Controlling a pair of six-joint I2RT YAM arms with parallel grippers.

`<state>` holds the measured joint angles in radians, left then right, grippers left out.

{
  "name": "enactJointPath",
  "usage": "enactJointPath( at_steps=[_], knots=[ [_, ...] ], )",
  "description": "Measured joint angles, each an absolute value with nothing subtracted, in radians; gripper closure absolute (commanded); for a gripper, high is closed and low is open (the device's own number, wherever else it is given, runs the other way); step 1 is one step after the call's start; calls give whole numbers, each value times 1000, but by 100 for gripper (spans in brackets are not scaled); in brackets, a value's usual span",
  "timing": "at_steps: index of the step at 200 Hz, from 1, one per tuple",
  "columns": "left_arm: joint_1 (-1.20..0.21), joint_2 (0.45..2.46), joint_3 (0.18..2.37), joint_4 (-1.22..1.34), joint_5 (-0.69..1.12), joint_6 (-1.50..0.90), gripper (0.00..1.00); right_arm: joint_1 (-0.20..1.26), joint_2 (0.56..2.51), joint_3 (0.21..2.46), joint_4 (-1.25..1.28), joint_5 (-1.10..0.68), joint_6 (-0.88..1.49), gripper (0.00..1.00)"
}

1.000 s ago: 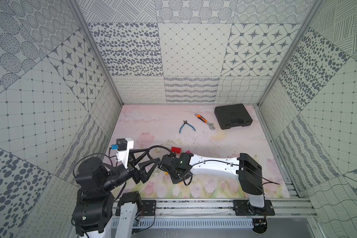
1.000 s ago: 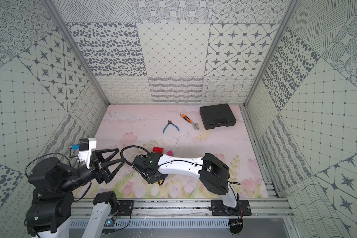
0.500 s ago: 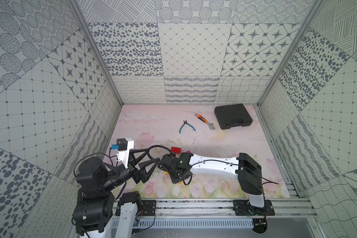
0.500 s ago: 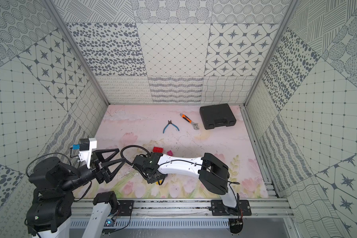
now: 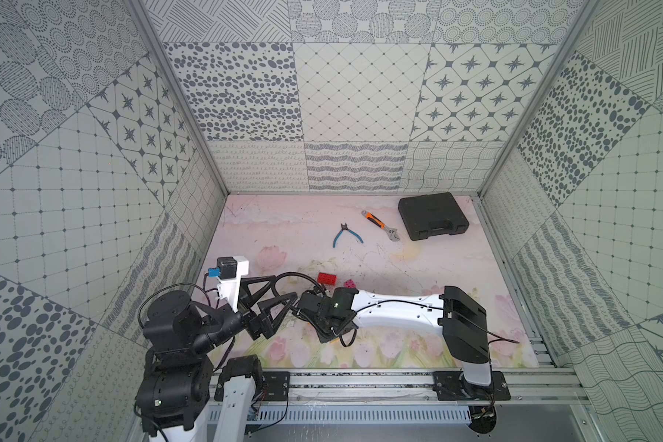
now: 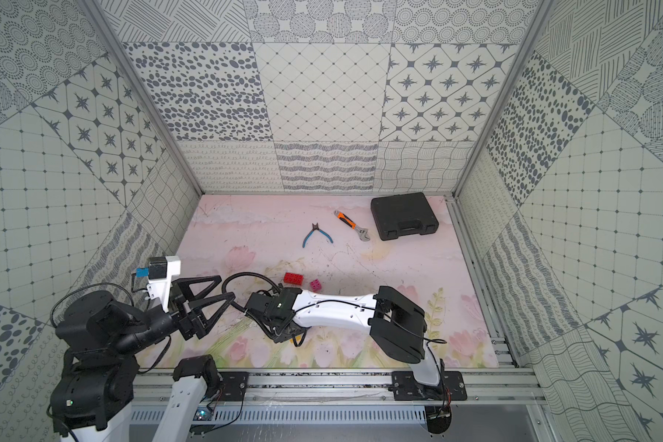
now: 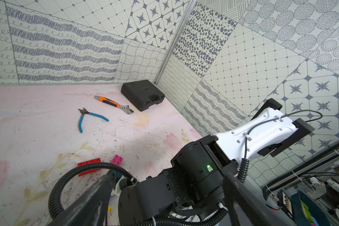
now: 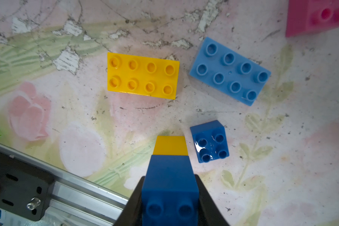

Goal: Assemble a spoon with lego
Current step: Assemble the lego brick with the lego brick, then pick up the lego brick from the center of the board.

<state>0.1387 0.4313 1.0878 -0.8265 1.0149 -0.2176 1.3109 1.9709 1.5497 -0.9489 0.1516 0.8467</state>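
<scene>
The spoon shows only as a two-brick piece (image 8: 170, 156): a dark blue lego brick joined to a yellow one. My right gripper (image 8: 170, 177) is shut on its dark blue brick and holds it over the table. Under it lie a yellow oblong brick (image 8: 143, 75), a light blue oblong brick (image 8: 230, 71) and a small dark blue square brick (image 8: 209, 143). A red brick (image 5: 327, 278) and a pink brick (image 5: 348, 283) lie just beyond the right wrist. My left gripper (image 5: 286, 287) stands open and empty, close beside the right wrist.
Blue-handled pliers (image 5: 345, 234), an orange-handled wrench (image 5: 380, 225) and a black case (image 5: 432, 216) lie at the back right. A metal rail (image 5: 360, 382) runs along the front edge. Patterned walls close in the other three sides.
</scene>
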Motion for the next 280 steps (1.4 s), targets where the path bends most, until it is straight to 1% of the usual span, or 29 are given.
enactJointPath(
  at_steps=[98,280],
  knots=[
    [138,431,1084,-827,989,-218,9,1320,1916,1466,-862,171,850,89],
    [138,431,1072,-830,968,-218,9,1345,1899,1468,-917,184,884,89]
  ],
)
